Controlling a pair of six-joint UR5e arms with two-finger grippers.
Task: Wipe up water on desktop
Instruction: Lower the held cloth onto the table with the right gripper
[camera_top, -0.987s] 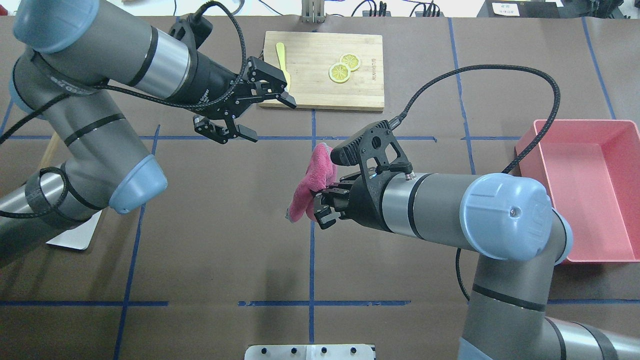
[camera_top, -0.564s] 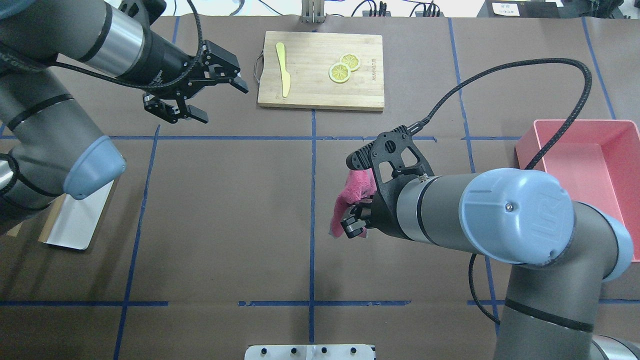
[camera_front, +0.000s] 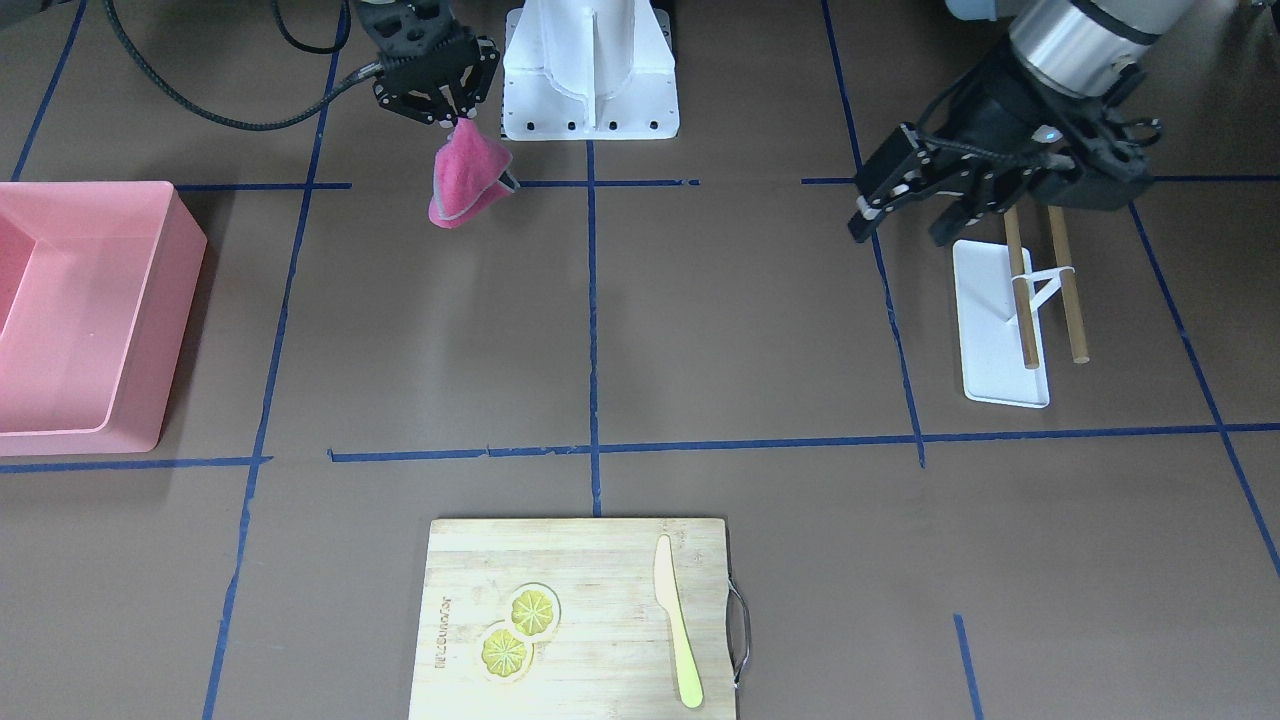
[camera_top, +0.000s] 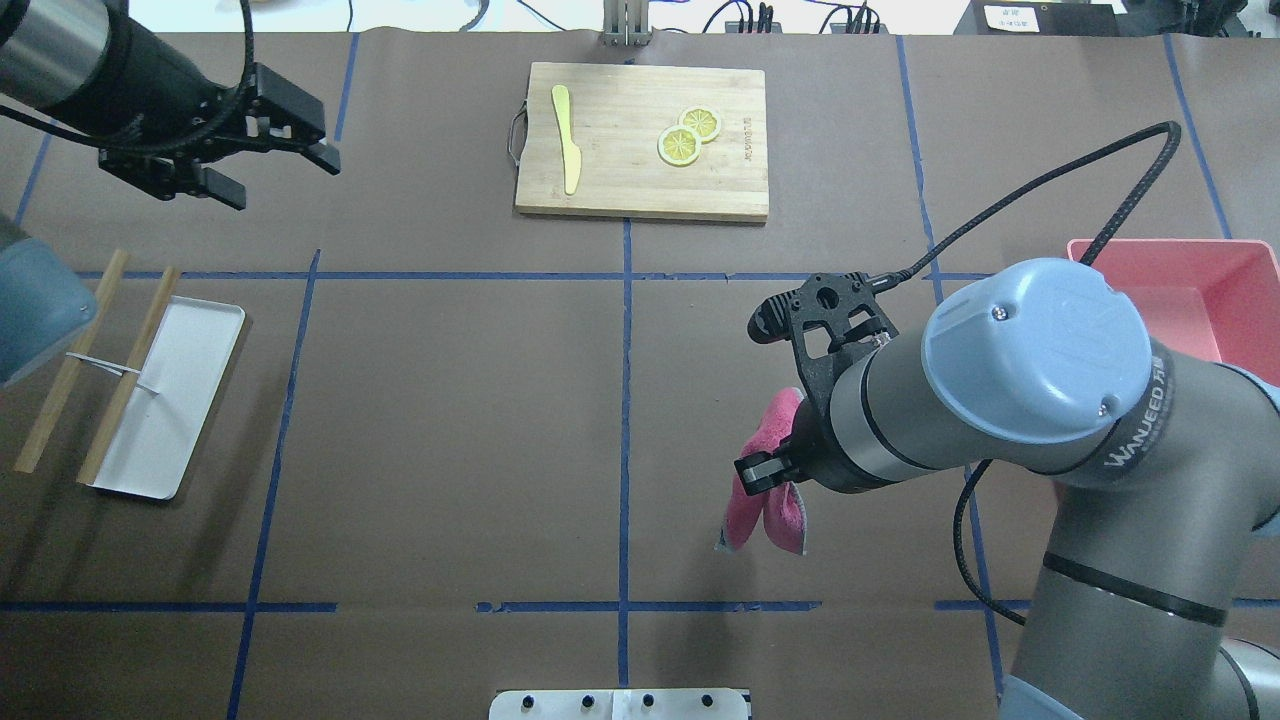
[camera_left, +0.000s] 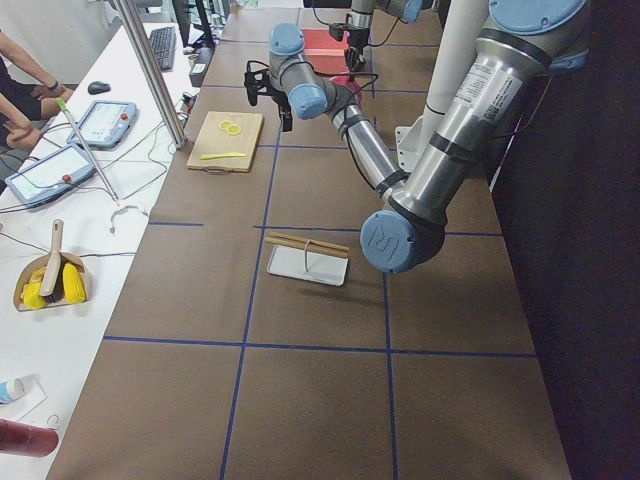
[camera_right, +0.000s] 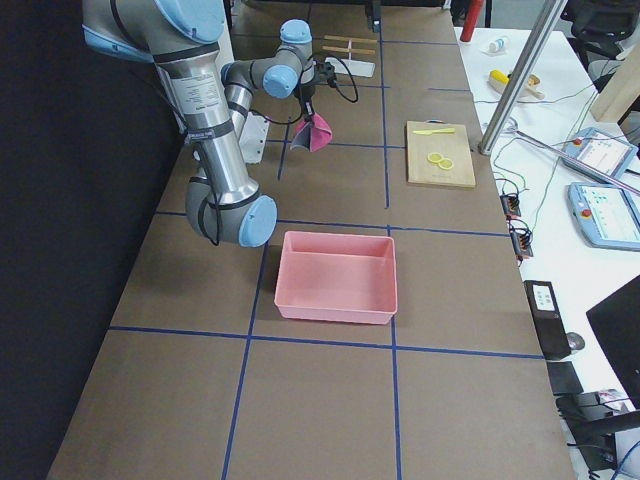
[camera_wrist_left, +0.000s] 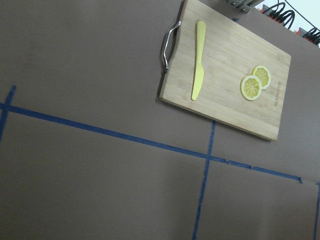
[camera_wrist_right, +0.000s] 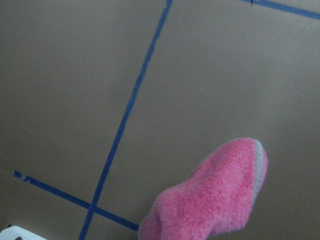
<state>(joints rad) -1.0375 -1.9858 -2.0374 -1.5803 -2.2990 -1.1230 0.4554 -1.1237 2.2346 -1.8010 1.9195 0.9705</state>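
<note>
Right gripper (camera_top: 765, 470), lower right of centre in overhead view, pinched top of pink cloth (camera_top: 768, 508). Cloth hung clear of desktop (camera_top: 450, 420), which filled frame beneath both arms. Left gripper (camera_top: 280, 178) at upper left, fingers spread, empty.

No water visible on desktop in any view. Step judged: cloth carried, not pressed down. Next move likely called for lowering cloth flat onto the wet patch, then dragging.

Writing: "WANJEED" on right arm, right side of overhead view. Stamp on board (camera_top: 640, 140) unreadable.
</note>
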